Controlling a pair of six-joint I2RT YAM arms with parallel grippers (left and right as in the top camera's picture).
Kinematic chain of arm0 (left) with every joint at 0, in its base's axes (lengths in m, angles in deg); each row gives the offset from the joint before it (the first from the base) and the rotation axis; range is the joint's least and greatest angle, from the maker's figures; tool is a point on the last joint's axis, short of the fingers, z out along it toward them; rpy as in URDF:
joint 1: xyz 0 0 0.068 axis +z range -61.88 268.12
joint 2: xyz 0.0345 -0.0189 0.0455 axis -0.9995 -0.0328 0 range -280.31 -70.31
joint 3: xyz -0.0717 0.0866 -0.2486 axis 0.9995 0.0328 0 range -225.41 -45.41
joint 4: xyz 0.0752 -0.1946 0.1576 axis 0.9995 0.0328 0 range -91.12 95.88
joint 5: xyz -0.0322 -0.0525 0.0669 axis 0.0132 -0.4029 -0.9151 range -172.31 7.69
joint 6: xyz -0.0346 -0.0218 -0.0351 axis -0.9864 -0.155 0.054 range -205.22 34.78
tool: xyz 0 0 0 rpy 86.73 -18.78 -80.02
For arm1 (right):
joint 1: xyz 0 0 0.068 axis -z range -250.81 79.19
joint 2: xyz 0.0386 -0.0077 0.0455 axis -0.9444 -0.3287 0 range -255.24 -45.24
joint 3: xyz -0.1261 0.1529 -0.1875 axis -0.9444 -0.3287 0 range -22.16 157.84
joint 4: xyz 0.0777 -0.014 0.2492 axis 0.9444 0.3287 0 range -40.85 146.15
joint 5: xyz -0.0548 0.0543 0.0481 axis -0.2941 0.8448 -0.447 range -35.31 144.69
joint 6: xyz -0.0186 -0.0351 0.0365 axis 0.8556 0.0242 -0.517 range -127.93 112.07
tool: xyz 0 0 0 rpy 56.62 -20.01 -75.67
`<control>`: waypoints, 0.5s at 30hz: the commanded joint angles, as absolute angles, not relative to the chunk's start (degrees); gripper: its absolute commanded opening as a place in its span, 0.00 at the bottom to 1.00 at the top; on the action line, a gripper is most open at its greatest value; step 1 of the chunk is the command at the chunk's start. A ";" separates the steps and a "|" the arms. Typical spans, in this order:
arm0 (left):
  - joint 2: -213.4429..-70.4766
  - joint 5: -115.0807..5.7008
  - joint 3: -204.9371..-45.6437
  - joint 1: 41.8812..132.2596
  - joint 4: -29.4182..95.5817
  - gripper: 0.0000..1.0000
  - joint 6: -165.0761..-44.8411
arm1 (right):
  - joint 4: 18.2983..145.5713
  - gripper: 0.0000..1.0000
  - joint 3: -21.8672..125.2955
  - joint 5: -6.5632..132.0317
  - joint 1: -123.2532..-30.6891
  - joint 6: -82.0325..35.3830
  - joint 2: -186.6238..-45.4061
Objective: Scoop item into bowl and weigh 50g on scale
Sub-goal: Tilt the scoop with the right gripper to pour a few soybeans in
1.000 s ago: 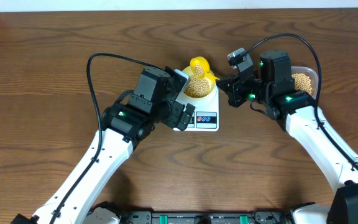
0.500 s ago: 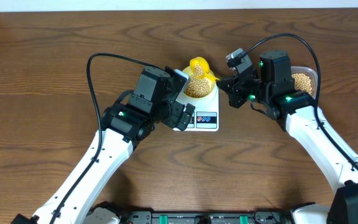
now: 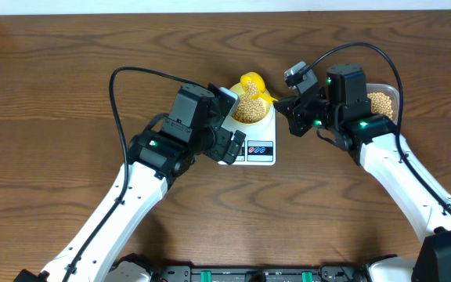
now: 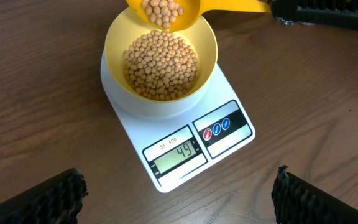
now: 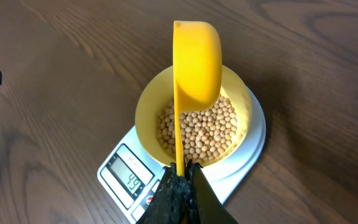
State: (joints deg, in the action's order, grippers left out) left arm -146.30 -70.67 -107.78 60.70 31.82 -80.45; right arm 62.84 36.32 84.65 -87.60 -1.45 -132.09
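Note:
The pale yellow bowl [image 4: 114, 37] stands on the round platform of the white scale [image 4: 229, 124] and holds a heap of tan beans [image 4: 161, 65]. The display [image 4: 179, 151] reads 49. My right gripper [image 5: 180, 171] is shut on the thin handle of a yellow scoop [image 5: 197, 56], which hangs tilted over the bowl's far rim with a few beans [image 4: 163, 9] still in it. My left gripper [image 4: 178, 180] hovers open above the scale's front edge and holds nothing.
A clear plastic tub [image 3: 382, 100] with more beans stands behind the right arm [image 3: 351, 110]. The left arm [image 3: 171, 141] reaches in beside the scale's left side. Bare wooden table [image 3: 53, 94] lies all around.
The right gripper has stayed in place with the scoop. The left arm has stayed still.

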 commanded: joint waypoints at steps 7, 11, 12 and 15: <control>-146.28 -71.39 -107.98 60.94 31.78 0.98 -79.88 | 63.06 0.01 36.82 84.82 -88.17 1.09 -132.40; -146.28 -71.39 -107.98 60.94 31.78 0.98 -79.88 | 63.45 0.01 36.82 84.32 -88.17 3.73 -132.40; -146.28 -71.39 -107.98 60.94 31.78 0.98 -79.88 | 63.48 0.01 36.82 84.36 -88.17 3.71 -132.40; -146.28 -71.39 -107.98 60.94 31.78 0.98 -79.88 | 63.96 0.01 36.82 83.79 -88.17 3.80 -132.40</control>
